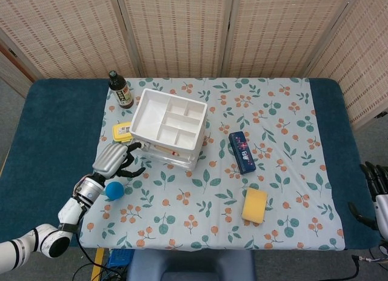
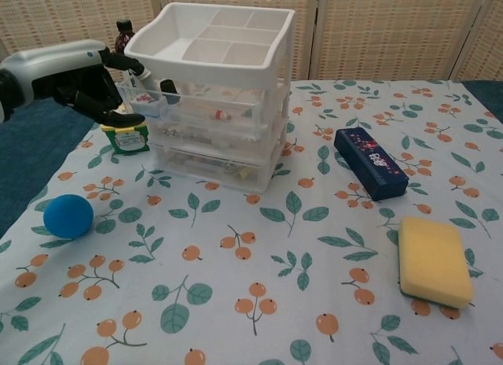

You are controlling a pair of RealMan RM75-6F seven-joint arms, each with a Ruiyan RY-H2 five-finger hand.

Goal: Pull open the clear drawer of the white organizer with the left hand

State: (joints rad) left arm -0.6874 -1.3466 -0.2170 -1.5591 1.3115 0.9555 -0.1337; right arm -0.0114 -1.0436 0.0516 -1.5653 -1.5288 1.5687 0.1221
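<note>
A table (image 1: 54, 129) padded in dark blue is covered by a cloth (image 1: 285, 111) printed with leaves and orange berries; woven screens (image 1: 182, 26) close the room behind. The organizer (image 1: 168, 125) is set at the cloth's 10 o'clock. Its top clear drawer (image 2: 189, 105) is hooked at the front edge by fingertips of the left hand (image 2: 78, 78), the other fingers curled. The right hand (image 1: 377, 190) is seen at the table's 4 o'clock edge; its state cannot be told.

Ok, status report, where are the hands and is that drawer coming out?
Left hand hooked on top clear drawer of white organizer, drawer slightly out. Right hand idle at table edge. Yellow-lidded container sits below the drawer.
</note>
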